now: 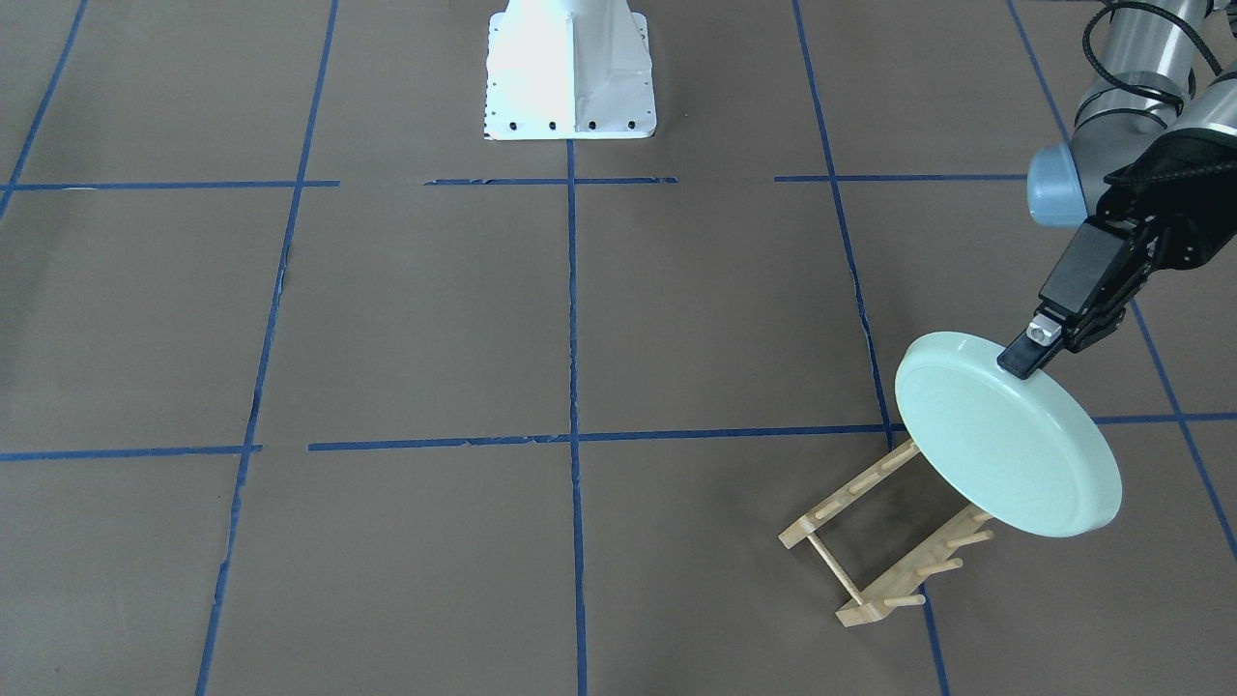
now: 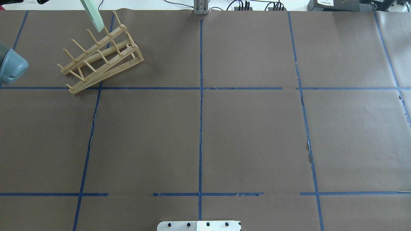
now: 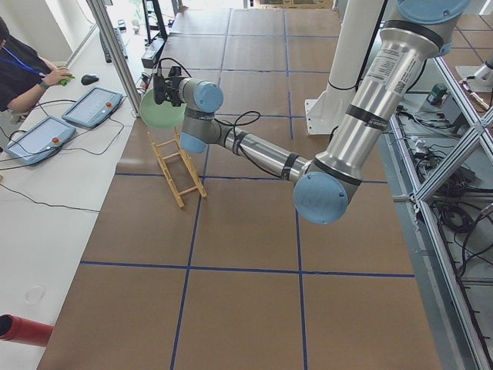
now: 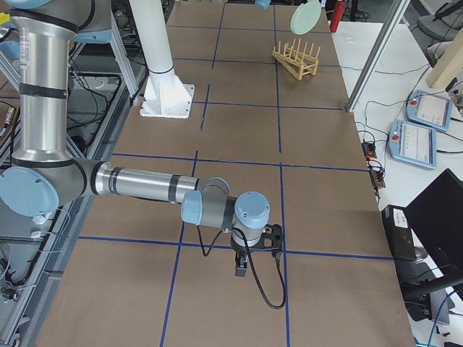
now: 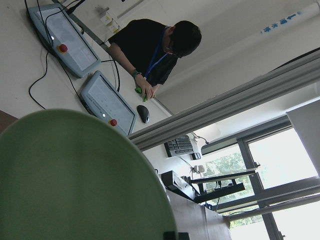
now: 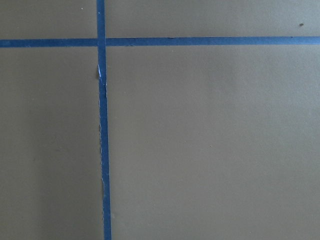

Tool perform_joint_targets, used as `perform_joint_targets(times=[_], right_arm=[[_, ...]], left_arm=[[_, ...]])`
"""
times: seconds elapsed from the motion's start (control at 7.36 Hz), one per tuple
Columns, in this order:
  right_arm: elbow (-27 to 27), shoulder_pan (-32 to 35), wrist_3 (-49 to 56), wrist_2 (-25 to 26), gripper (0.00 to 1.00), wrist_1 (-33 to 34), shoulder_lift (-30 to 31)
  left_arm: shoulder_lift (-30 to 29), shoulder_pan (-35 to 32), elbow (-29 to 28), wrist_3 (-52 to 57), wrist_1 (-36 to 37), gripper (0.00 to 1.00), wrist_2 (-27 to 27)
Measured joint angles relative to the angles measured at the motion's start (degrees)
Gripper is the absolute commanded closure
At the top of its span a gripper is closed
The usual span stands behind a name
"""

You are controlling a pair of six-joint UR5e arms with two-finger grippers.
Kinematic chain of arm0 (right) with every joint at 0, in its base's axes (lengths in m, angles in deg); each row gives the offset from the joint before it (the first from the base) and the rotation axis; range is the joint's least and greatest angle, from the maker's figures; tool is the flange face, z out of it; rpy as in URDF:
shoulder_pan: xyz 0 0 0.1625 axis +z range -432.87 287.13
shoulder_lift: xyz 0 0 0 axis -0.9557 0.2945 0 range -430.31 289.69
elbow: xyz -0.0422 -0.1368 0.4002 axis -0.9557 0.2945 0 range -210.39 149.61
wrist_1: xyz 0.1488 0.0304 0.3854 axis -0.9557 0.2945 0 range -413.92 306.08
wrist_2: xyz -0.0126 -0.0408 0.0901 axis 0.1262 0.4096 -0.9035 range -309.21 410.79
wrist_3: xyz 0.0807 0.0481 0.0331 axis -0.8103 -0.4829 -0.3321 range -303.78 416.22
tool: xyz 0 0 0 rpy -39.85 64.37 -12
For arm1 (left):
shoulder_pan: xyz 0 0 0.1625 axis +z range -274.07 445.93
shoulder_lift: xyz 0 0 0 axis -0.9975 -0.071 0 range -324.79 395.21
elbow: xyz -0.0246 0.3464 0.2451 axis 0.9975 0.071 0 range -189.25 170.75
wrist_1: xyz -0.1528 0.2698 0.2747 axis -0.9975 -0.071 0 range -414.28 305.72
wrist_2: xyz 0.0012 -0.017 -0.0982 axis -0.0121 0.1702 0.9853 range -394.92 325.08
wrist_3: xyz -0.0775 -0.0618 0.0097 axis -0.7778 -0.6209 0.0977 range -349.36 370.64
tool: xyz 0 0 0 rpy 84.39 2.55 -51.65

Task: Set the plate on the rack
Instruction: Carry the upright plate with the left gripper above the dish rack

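The pale mint-green plate (image 1: 1005, 449) hangs tilted on edge, its smooth underside toward the front-facing camera, above the far end of the light-wood rack (image 1: 870, 541). My left gripper (image 1: 1024, 362) is shut on the plate's upper rim. In the overhead view only the plate's edge (image 2: 93, 14) shows, above the rack (image 2: 99, 57) at the far left. The plate (image 5: 75, 180) fills the lower left of the left wrist view. My right gripper (image 4: 249, 253) hangs low over the table near the front, far from the rack (image 4: 296, 61); I cannot tell whether it is open or shut.
The white robot base (image 1: 570, 72) stands at mid table. Blue tape lines (image 1: 572, 440) grid the brown table. An operator (image 5: 155, 50) sits beyond the table edge with two teach pendants (image 3: 38, 139). A red cylinder (image 3: 23, 330) lies off the table.
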Motion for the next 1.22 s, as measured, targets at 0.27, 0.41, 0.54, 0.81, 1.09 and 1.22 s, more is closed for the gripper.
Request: perform_joint_targets(times=[0.27,0.41,0.54,0.81,1.09,1.22], right_arm=[[0.00,0.00,-0.02,0.00,0.00,0.00,0.00],[0.00,0.00,-0.02,0.00,0.00,0.00,0.00],[-0.01,0.00,-0.02,0.00,0.00,0.01,0.00],[-0.02,0.00,0.02,0.00,0.00,0.03,0.00],[0.00,0.00,0.02,0.00,0.00,0.02,0.00],[0.00,0.00,0.02,0.00,0.00,0.00,0.00]], left_arm=[[-2.56,0.14,-3.55,0.05,-0.03,1.00,-0.21],[-3.73,0.20,-5.24,0.09,-0.08,1.00,-0.43],[-4.55,0.28,-6.82,0.13,-0.45,1.00,-0.59],[-5.26,0.79,-9.91,0.24,-2.69,1.00,-1.17],[-5.50,1.98,-11.83,0.36,-4.45,1.00,-2.18],[-5.74,2.55,-12.32,0.38,-4.81,1.00,-2.96]])
